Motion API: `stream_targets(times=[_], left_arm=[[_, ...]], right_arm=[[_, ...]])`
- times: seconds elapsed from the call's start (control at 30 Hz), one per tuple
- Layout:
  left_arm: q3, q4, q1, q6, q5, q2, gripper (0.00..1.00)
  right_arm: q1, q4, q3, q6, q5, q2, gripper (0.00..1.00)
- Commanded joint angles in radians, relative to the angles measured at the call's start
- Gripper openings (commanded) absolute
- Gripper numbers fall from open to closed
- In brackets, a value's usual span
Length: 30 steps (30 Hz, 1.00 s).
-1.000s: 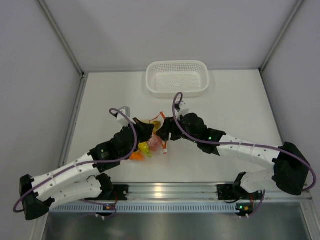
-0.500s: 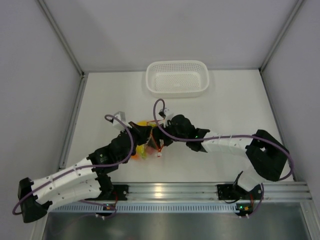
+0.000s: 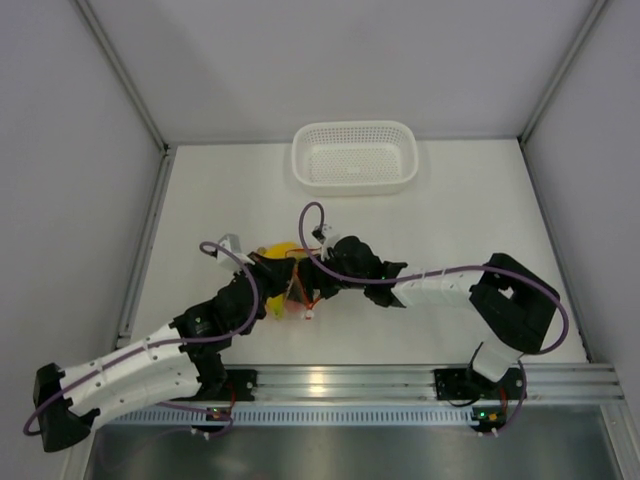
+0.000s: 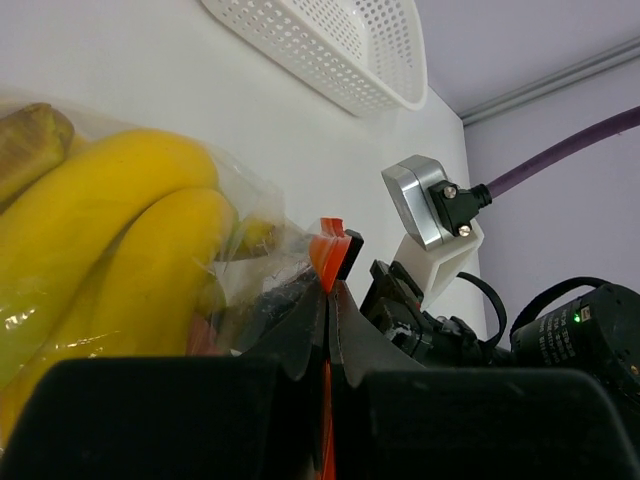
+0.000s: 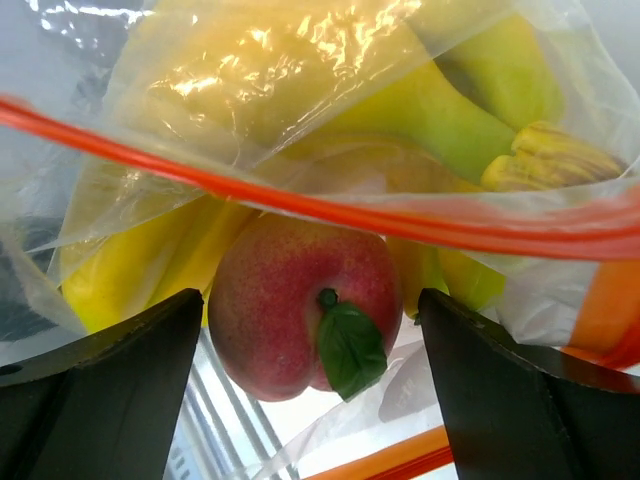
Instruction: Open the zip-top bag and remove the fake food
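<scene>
The zip-top bag [image 3: 290, 272] lies mid-table between both grippers, clear with an orange-red zip strip [image 5: 300, 205]. My left gripper [image 4: 328, 290] is shut on the zip strip [image 4: 331, 255] at one edge; in the top view it [image 3: 277, 290] sits at the bag's left. Yellow bananas [image 4: 110, 230] fill the bag beside it. My right gripper [image 5: 310, 300] is open at the bag's mouth, its fingers [image 5: 120, 370] on either side of the pink peach [image 5: 290, 310] without touching it. Bananas [image 5: 300, 70] lie behind the peach, and the orange-red zip strip shows at the right edge.
The white perforated basket [image 3: 354, 158] stands at the back of the table, also in the left wrist view [image 4: 340, 50]. The right arm's wrist camera [image 4: 425, 200] is close to my left fingers. Grey walls enclose the table on three sides.
The right gripper has moved left and nearer, down to the bag's mouth. The left gripper and the bag have shifted slightly left and nearer. The right arm's elbow has folded in.
</scene>
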Motion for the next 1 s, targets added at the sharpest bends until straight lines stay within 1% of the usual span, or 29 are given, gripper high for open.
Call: stream_targets(times=[0.0, 0.07, 0.17, 0.23, 0.33, 0.4, 0.43, 0.53, 0.6, 0.67, 0.7, 0.8, 0.83, 0.9, 0.93, 0.97], left_arm=[[-0.025, 0.059, -0.01, -0.032, -0.052, -0.021, 0.0], [-0.03, 0.059, -0.013, -0.039, -0.064, -0.025, 0.0], [-0.037, 0.059, -0.019, -0.046, -0.076, -0.025, 0.0], [-0.043, 0.057, -0.03, -0.052, -0.085, -0.028, 0.0], [-0.051, 0.059, -0.051, -0.063, -0.119, -0.028, 0.0], [-0.057, 0.059, -0.076, -0.069, -0.144, -0.028, 0.0], [-0.059, 0.059, -0.083, -0.071, -0.151, -0.028, 0.0], [-0.063, 0.059, -0.114, -0.078, -0.187, -0.028, 0.0], [-0.065, 0.059, -0.131, -0.08, -0.199, -0.029, 0.0], [-0.065, 0.057, -0.139, -0.08, -0.214, -0.031, 0.0], [-0.063, 0.059, -0.143, -0.08, -0.216, -0.029, 0.0], [-0.07, 0.059, -0.146, -0.077, -0.219, -0.037, 0.0], [-0.073, 0.059, -0.146, -0.078, -0.221, -0.041, 0.0], [-0.086, 0.057, -0.146, -0.082, -0.228, -0.058, 0.0], [-0.091, 0.057, -0.148, -0.082, -0.231, -0.067, 0.0], [-0.096, 0.056, -0.148, -0.08, -0.233, -0.074, 0.0]], right_arm=[[0.021, 0.087, -0.018, 0.081, -0.006, 0.004, 0.92], [0.033, 0.095, -0.03, 0.103, 0.015, -0.004, 0.91], [0.038, 0.114, -0.041, 0.132, 0.015, -0.005, 0.86], [0.04, 0.136, -0.049, 0.162, 0.009, -0.002, 0.81], [0.046, 0.168, -0.056, 0.202, 0.005, 0.018, 0.77], [0.047, 0.165, -0.05, 0.222, 0.018, 0.038, 0.8], [0.05, 0.162, -0.046, 0.23, 0.023, 0.045, 0.91], [0.058, 0.171, -0.032, 0.245, 0.032, 0.077, 0.96], [0.064, 0.177, -0.029, 0.261, 0.046, 0.084, 0.97], [0.066, 0.2, -0.03, 0.268, 0.057, 0.091, 0.91], [0.066, 0.21, -0.033, 0.276, 0.063, 0.09, 0.82], [0.066, 0.263, -0.053, 0.288, 0.065, 0.081, 0.67], [0.067, 0.282, -0.062, 0.293, 0.066, 0.078, 0.57], [0.066, 0.315, -0.078, 0.296, 0.065, 0.068, 0.51], [0.067, 0.322, -0.081, 0.295, 0.066, 0.067, 0.45], [0.067, 0.322, -0.082, 0.291, 0.065, 0.061, 0.44]])
